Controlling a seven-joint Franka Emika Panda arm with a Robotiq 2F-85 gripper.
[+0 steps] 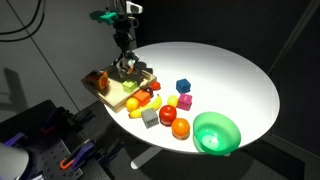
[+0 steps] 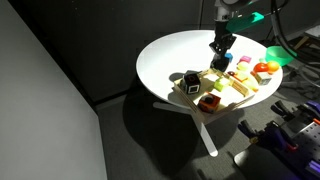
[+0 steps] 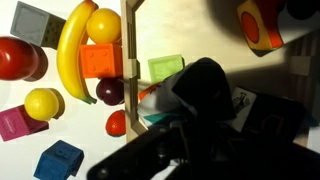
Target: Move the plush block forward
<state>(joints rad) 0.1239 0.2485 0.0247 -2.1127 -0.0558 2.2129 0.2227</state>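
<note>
The plush block (image 2: 190,80) is a black cube with a white label. It sits on a wooden board (image 2: 228,92) at the table's edge. In the wrist view the block (image 3: 205,85) is at the lower right as a dark shape. My gripper (image 2: 220,48) hangs over the board, close beside the block. It also shows in an exterior view (image 1: 125,68). In the wrist view its fingers (image 3: 175,150) are lost in shadow beside the block. They are closed on something.
A red block (image 2: 208,101) shares the board. On the round white table (image 1: 230,70) lie a banana (image 3: 75,50), an orange block (image 3: 102,58), a blue cube (image 1: 183,86), other toy fruit and a green bowl (image 1: 216,132).
</note>
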